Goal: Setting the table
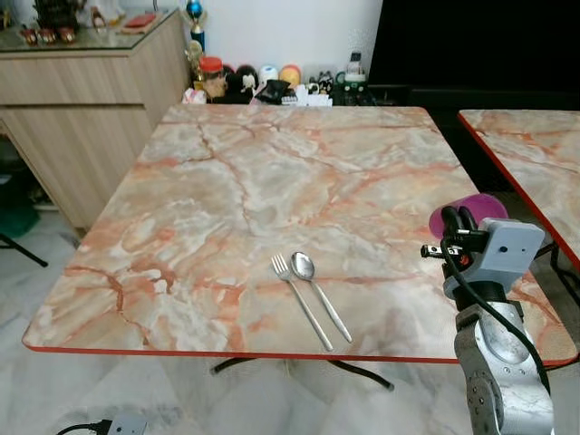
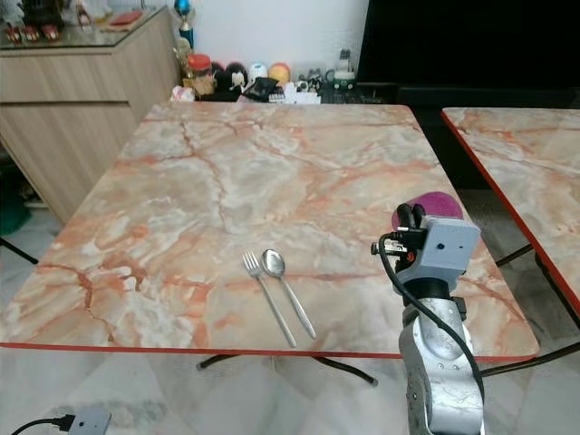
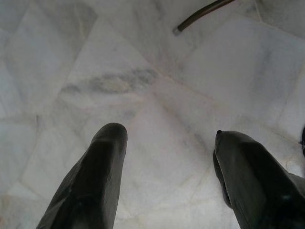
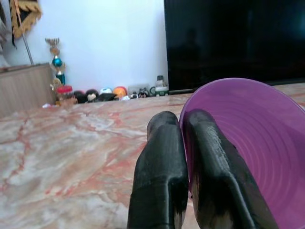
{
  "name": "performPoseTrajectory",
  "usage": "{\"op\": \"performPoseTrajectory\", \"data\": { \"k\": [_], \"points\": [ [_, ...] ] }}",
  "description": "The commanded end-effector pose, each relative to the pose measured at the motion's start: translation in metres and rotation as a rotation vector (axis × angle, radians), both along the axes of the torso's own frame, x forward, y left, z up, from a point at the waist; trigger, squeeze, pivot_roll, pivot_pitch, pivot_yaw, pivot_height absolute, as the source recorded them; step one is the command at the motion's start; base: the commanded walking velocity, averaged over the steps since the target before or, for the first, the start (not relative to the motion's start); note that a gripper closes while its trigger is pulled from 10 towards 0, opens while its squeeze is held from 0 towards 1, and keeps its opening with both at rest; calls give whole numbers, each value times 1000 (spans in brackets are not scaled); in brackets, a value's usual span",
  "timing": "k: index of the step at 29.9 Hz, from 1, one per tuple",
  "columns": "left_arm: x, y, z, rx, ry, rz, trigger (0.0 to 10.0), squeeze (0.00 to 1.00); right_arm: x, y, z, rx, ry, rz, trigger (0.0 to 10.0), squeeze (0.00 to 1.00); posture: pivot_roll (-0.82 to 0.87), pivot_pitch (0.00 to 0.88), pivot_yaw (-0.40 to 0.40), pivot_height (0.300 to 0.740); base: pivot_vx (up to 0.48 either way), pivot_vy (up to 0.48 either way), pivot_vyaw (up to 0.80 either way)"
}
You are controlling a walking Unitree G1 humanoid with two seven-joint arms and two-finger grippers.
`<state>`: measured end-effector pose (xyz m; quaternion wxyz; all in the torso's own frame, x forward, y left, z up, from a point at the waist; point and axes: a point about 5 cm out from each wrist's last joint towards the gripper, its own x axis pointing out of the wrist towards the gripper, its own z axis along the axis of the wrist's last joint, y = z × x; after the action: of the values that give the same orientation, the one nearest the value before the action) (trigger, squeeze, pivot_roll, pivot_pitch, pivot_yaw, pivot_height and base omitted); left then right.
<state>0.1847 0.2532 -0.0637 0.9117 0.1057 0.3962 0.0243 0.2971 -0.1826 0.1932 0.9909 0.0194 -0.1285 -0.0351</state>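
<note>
Purple bowl (image 4: 248, 143) pinched by its rim in the right gripper (image 4: 186, 167), one finger inside the wall and one outside, closed tight on it; carried tilted above the desk (image 1: 236, 172) near its 4 o'clock edge, apparently not resting on the marble. Held that way, by judgement, because a thin rim is the only part two long fingers (image 4: 159, 181) can clamp, and because the arm reaches in from the near right corner. Fork (image 1: 299, 304) and spoon (image 1: 317, 294) lying side by side, just apart, toward 6 o'clock on the desk, handles pointing at the near edge, as for a diner seated there. Bowl well apart from them, off at their 3 o'clock; likely bound for a spot just beside or above the cutlery. Left gripper (image 3: 167, 157) hanging idle over the pale marble floor (image 3: 143, 86), fingers spread apart and gripping nothing. Clutter of jars and small figures (image 1: 263, 83) lined along the far wall at 12 o'clock, well clear of the place setting. Second desk (image 1: 535, 154) off at 2 o'clock.
</note>
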Motion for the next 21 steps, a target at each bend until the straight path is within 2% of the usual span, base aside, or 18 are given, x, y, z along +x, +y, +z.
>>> {"op": "performPoseTrajectory", "data": {
  "k": [1, 10, 18, 21],
  "points": [
    [-4, -1, -3, 3, 36, -28, 10000, 0, 0, 2, 0, 21, -22, 1, 10000, 0, -58, 0, 42, 740, 0, 0, 0],
    [-3, -4, -3, -2, 39, -46, 10000, 0, -3, 6, -9, 23, -7, -2, 10000, 0, -59, 0, 42, 740, 0, -445, 0],
    [-19, -9, -12, -13, 88, -56, 10000, 0, -4, 8, -11, 5, -5, 4, 10000, 0, -90, 0, 41, 740, 0, -480, 0],
    [-21, -10, -14, -16, 94, -59, 10000, 0, -5, 8, -12, 2, -4, 8, 10000, 0, -91, 0, 39, 740, 0, -480, 0]
  ]
}}
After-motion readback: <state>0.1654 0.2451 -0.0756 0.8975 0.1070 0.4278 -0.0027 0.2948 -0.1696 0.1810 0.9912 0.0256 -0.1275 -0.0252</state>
